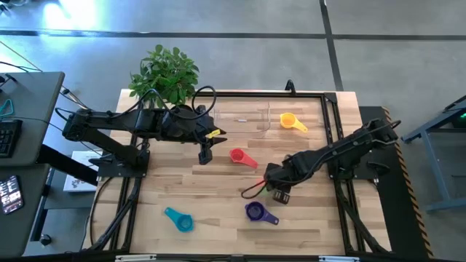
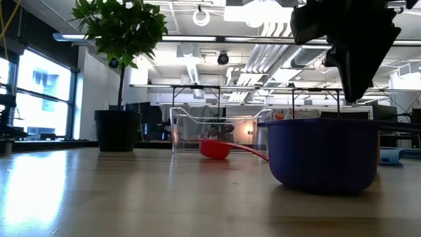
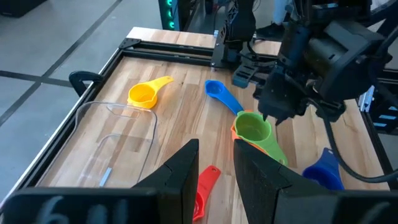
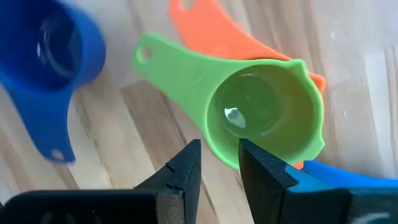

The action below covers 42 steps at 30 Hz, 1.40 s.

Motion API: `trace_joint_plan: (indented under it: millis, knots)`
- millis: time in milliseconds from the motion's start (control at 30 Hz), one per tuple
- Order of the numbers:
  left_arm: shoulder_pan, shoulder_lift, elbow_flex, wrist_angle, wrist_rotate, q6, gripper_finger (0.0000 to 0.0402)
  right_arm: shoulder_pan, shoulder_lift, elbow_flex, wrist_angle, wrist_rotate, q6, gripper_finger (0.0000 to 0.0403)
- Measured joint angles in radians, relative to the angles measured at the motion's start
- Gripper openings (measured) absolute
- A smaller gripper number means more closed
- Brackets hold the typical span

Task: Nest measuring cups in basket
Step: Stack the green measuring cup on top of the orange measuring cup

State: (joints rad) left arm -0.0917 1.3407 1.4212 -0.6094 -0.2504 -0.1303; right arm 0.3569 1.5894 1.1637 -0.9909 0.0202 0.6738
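The cups are mostly loose on the table and the basket [image 1: 251, 116], by the middle of the far edge, looks to have none in it. The green cup [image 4: 261, 115] already sits inside the orange cup [image 4: 211, 28], right of the table's middle, with a blue cup [image 4: 56, 56] just beside them. The yellow cup [image 1: 291, 122] lies just right of the basket, the red cup [image 1: 240, 156] near the middle, and the purple cup [image 1: 256, 212] and teal cup [image 1: 178, 218] are toward the near edge.

The right gripper [image 4: 219, 149] hangs over the green cup's rim, fingers a little apart and not closed on anything. The left gripper [image 1: 206, 153] waits near the red cup, fingers parted and empty.

I'd say the step in hand is picking up the green-and-orange pair. The next move calls for lowering so one finger goes inside the green cup and one outside, pinching the wall, then lifting. The orange cup may stay behind, since only nesting holds it
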Motion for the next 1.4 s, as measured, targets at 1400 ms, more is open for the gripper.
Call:
trace_joint_plan:
  millis: [1400]
  knots:
    - [0.0, 0.0, 0.0, 0.002, 0.0, -0.078, 0.009, 0.01, 0.125, -0.002, 0.024, -0.01, -0.421, 0.0099]
